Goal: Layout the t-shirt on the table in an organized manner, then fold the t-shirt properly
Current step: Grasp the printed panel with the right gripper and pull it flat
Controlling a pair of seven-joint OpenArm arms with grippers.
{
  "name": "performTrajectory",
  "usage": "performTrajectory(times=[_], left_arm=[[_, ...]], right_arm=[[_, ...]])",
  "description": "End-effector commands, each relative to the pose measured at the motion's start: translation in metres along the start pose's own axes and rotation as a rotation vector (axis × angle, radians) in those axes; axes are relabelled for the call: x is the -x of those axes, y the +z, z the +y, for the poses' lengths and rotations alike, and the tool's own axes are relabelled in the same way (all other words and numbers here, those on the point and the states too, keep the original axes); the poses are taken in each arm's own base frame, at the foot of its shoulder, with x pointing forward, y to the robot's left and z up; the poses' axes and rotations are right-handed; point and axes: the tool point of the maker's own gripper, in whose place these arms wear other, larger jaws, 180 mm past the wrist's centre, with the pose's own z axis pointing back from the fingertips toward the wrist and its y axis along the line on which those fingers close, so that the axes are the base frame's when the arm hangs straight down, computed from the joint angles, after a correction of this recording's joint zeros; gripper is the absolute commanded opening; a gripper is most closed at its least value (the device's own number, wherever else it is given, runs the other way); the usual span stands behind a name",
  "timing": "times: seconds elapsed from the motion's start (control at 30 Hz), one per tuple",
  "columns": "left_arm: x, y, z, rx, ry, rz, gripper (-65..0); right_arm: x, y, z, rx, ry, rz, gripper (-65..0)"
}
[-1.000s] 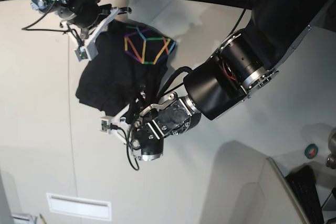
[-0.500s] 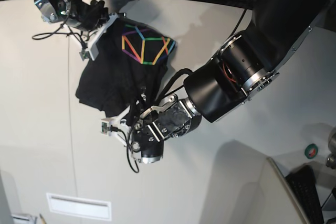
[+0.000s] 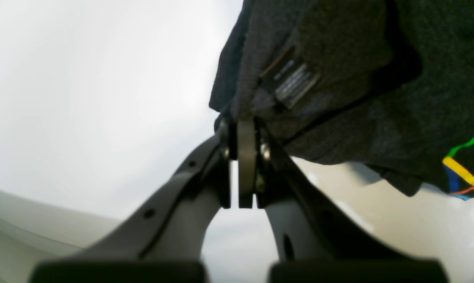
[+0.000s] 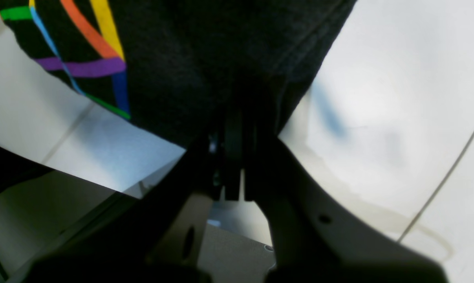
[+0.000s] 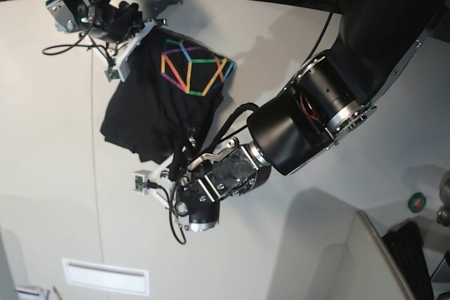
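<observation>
Hiding both pincer tips — t-shirt point(image 5: 151, 107) folds

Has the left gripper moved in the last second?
Yes. The left gripper, shut on the t-shirt, has shifted toward the base view's bottom edge, nearer the table's white label.

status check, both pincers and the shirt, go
Left pincer shut on t-shirt edge near the tag. Right pincer shut on another edge. Shirt bunched, partly raised off table, not laid flat. Nothing in the way.
</observation>
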Motion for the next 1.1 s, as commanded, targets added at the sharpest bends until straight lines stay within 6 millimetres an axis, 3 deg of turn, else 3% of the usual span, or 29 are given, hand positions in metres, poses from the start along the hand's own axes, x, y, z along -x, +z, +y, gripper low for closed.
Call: performTrajectory(times=[0.0, 0.17, 0.2, 0.4, 0.47, 0.57, 0.63, 0.7, 0.77, 0.9, 1.07], left_arm=[[-0.011, 0.014, 0.021, -0.05, -0.015, -0.018, -65.0], [-0.008, 0.007, 0.009, -0.039, -0.08, 0.023, -65.0], [-0.008, 0.006, 0.007, -0.035, -0.084, 0.024, -60.9], [-0.01, 0.012, 0.017, -0.044, -0.032, -0.01, -15.0], [-0.011, 0.02, 0.028, -0.057, 0.02, -0.04, -9.4], [-0.022, 0.039, 0.044, -0.1, 0.075, -0.118, -15.1], [-0.009, 0.045, 0.039, -0.114, 0.115, -0.12, -24.7], [-0.012, 0.053, 0.02, -0.129, 0.125, -0.177, -41.3], [-0.005, 0.05, -0.014, -0.112, 0.133, -0.224, -64.5], [0.012, 0.037, -0.077, -0.041, 0.136, -0.235, -65.0], [0.044, 0.015, -0.129, 0.036, 0.227, -0.176, -65.0]], right_arm=[[-0.006, 0.002, 0.0, -0.005, 0.009, -0.017, -65.0], [-0.008, 0.003, 0.001, -0.008, 0.011, -0.023, -65.0], [-0.009, 0.003, 0.001, -0.009, 0.011, -0.024, -65.0], [-0.015, 0.009, 0.008, -0.026, 0.023, -0.048, -65.0], [-0.021, 0.017, 0.017, -0.049, 0.034, -0.072, -65.0], [-0.027, 0.028, 0.028, -0.076, 0.039, -0.105, -65.0], [-0.033, 0.035, 0.027, -0.075, 0.053, -0.125, -65.0], [-0.033, 0.037, 0.03, -0.082, 0.055, -0.13, -65.0], [-0.034, 0.038, 0.028, -0.078, 0.059, -0.132, -65.0], [-0.033, 0.037, 0.027, -0.077, 0.058, -0.129, -65.0], [-0.044, 0.031, 0.019, -0.055, 0.061, -0.138, -65.0]])
